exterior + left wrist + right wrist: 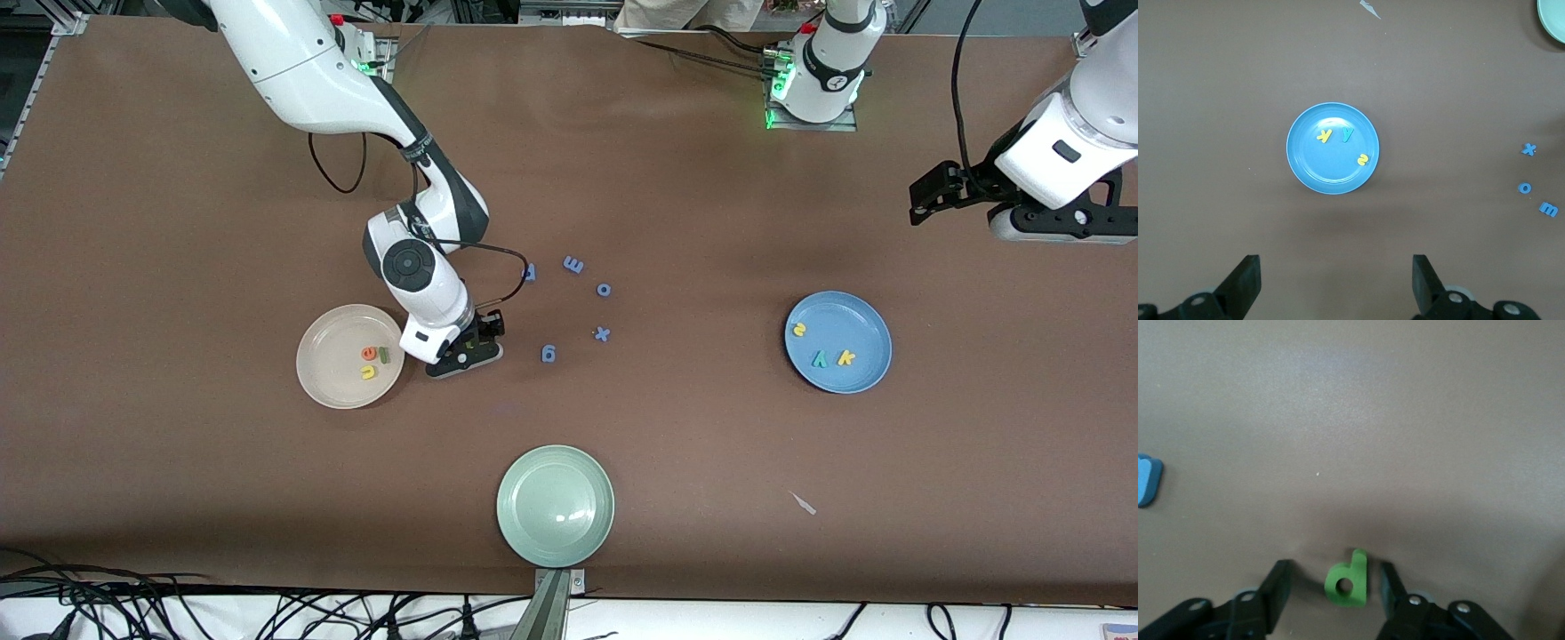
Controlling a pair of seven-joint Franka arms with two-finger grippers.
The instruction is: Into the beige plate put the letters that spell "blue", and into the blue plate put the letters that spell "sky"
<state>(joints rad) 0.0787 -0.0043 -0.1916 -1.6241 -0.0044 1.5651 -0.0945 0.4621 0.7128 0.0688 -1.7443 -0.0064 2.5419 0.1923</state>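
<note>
Beside the round cream-beige plate (333, 378), our right pincer (1333, 587) narrows around the small green foam "b" (1347, 583), seemingly not yet gripping; next, lift it plateward. Left pincer (1336, 283) waits wide.

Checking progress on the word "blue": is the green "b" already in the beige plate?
No: the green "b" lies on the brown table between the right gripper's open fingers, beside the beige plate, not in it.
</note>
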